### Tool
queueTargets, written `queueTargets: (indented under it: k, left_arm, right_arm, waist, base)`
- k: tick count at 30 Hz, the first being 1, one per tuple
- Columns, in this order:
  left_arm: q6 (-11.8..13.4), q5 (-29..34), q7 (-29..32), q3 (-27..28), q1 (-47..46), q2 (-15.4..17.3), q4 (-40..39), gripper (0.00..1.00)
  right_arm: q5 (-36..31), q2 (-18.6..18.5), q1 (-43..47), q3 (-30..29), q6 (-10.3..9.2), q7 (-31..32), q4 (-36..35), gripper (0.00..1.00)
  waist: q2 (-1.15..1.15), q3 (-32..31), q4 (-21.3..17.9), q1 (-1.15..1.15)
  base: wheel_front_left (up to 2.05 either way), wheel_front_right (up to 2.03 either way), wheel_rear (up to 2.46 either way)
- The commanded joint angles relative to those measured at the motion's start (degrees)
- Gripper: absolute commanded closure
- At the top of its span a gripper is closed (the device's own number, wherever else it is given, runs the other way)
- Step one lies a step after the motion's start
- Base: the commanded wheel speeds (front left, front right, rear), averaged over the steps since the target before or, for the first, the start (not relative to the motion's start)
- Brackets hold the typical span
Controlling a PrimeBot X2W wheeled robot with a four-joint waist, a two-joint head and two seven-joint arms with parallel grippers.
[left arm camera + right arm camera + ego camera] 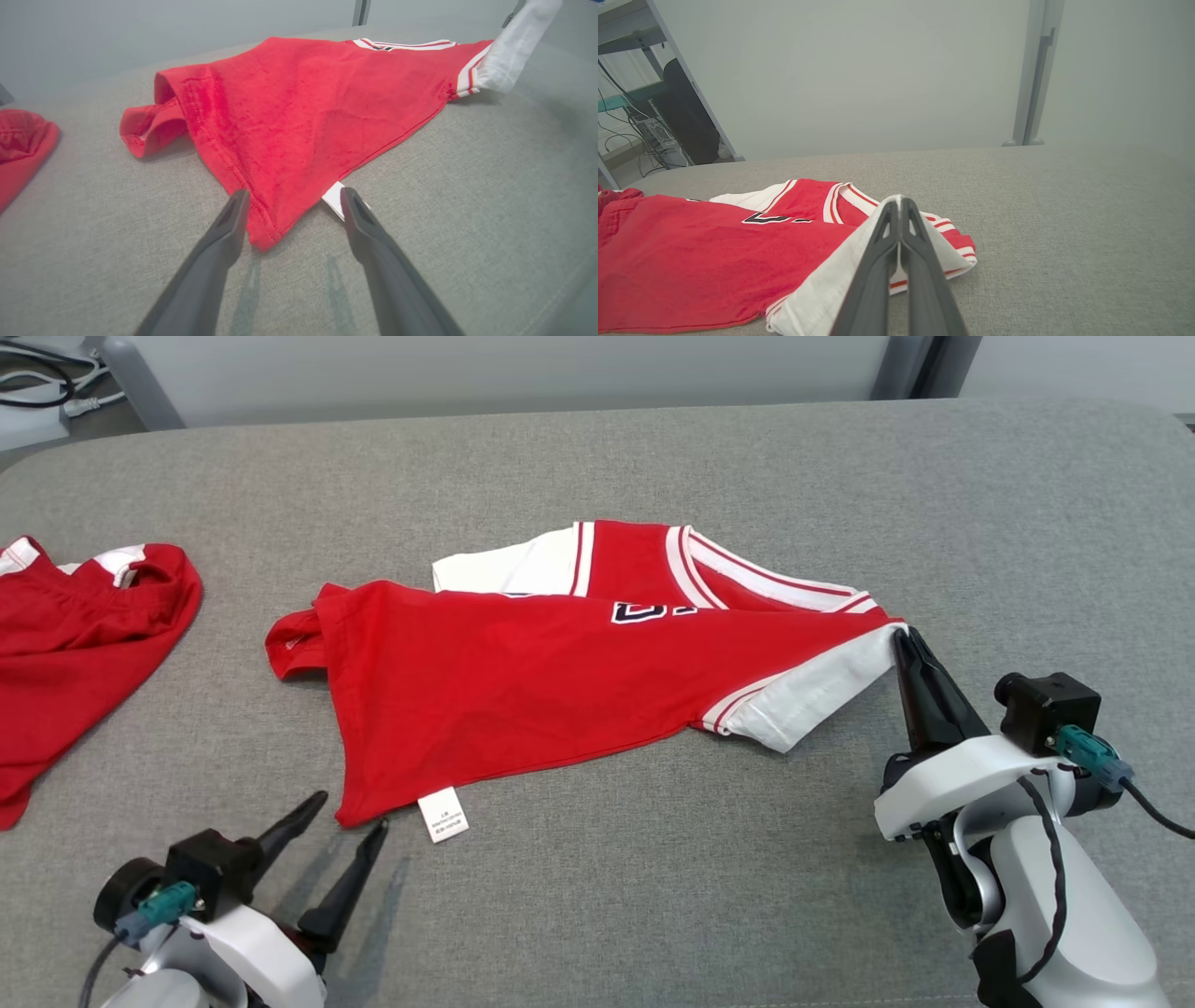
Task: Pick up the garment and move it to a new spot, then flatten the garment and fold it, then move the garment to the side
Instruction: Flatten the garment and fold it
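The right tool [900, 200] is clenching the shirt's [523, 681] sleeve [822, 298]; left wrist view is showing the left tool [295, 192] released, straddling the hem [264, 238].

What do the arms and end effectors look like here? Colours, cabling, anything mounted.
The left end effector and right end effector each have two long, tapering dark grey fingers. The wrist shells are glossy white, and the right forearm is pale grey-white. Each wrist carries a black camera block with a teal connector feeding a black cable.
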Motion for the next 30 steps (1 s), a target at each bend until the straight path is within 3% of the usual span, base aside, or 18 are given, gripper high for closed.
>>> queueTargets:
  k: [1, 7, 17, 30]
  left_arm:
    - [0.09, 1.02, -0.35, 3.51, 0.05, 0.72, -0.12, 0.0]
    - [0.03, 7.58, -0.35, 6.49, 1.04, -2.27, 2.06, 0.0]
    - [0.12, 18.25, -0.35, 11.54, 1.95, -3.87, 2.89, 0.0]
    - [0.11, 24.06, -0.35, 15.97, 1.67, -4.94, 6.86, 0.0]
  right_arm:
    - [0.8, 0.35, 0.0, 1.68, -0.01, -0.33, -1.01, 1.0]
    - [2.16, 0.35, 0.03, 3.02, -0.01, -0.74, -0.06, 1.0]
    - [2.83, 0.35, 0.47, 3.53, -0.01, -1.2, 0.24, 1.0]
    - [5.19, 0.35, 2.32, 4.21, -0.01, -1.54, -1.03, 1.0]
  waist:
    - [0.0, -0.22, -0.32, 0.0]
    - [0.0, -0.28, -1.66, 0.0]
    - [0.0, 0.84, -3.35, 0.0]
    - [0.0, 2.78, -5.47, 0.0]
  base:
    - [0.0, 0.0, 0.0]
    - [0.0, 0.0, 0.0]
    - [0.0, 0.0, 0.0]
    - [0.0, 0.0, 0.0]
